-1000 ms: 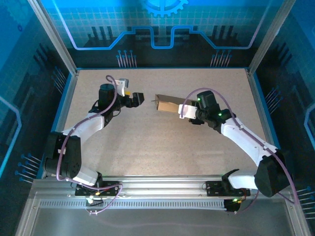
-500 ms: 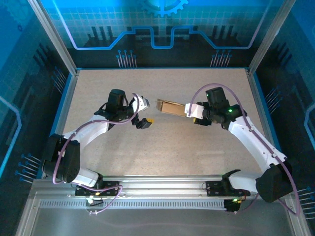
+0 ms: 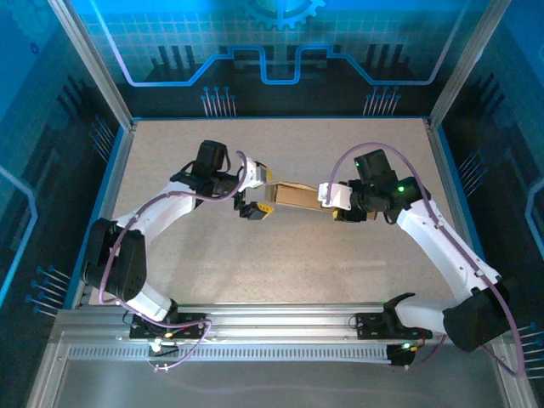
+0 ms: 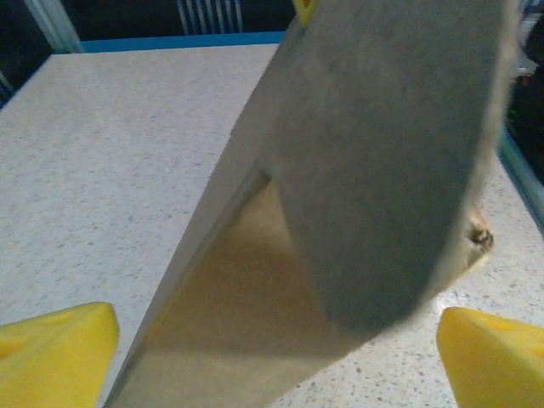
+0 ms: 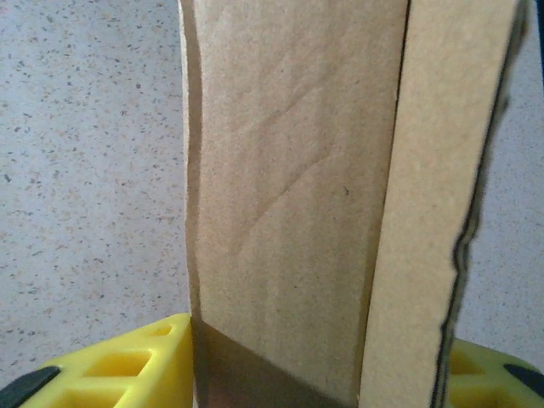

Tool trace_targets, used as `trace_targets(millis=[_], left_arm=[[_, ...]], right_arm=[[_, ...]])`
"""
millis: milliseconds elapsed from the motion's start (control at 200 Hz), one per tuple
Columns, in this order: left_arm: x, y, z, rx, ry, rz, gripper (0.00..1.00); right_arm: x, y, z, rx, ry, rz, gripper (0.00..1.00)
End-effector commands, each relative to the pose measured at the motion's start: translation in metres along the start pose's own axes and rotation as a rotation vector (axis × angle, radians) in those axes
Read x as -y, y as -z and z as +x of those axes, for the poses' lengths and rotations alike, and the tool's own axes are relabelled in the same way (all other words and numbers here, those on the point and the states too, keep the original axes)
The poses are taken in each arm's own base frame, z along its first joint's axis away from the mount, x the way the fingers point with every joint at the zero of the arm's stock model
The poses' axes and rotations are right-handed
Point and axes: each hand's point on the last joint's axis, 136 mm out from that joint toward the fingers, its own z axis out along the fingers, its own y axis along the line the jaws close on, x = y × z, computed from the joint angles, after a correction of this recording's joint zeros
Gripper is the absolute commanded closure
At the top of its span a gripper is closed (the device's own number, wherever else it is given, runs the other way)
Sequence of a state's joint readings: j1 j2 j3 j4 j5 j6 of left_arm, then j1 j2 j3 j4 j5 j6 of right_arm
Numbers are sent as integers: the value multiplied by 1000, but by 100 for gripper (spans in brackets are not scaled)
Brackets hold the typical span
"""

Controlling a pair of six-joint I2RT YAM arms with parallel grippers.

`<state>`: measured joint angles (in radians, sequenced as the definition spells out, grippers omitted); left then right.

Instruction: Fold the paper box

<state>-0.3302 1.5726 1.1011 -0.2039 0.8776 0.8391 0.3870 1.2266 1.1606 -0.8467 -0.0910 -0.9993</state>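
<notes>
Cardboard paper box (image 3: 296, 195) is held up over mid-desk (image 3: 212, 263), its right end clenched in the right claw (image 3: 328, 201); the left claw (image 3: 263, 195), released wide, has swung in and now straddles its left end, likely for a two-handed fold.

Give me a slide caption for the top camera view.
Right jaws grip the paper box by one end while the left jaws sit open at its other end.

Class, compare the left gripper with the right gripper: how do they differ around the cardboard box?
The left gripper stands wide open, fingers spread either side of the cardboard box; the right gripper is clamped on it. The left gripper is at the box's left end, the right gripper at its right end. Both have yellow fingers.
</notes>
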Motion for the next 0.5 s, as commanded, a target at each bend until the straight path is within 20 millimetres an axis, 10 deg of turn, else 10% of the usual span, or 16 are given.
trace_targets(millis=[0, 495], left_arm=[[14, -7, -10, 38, -46, 93, 7], [23, -13, -24, 66, -85, 122, 29]], right_arm=[[-3, 12, -11, 35, 21, -9, 50], [-9, 8, -14, 53, 7, -48, 50]])
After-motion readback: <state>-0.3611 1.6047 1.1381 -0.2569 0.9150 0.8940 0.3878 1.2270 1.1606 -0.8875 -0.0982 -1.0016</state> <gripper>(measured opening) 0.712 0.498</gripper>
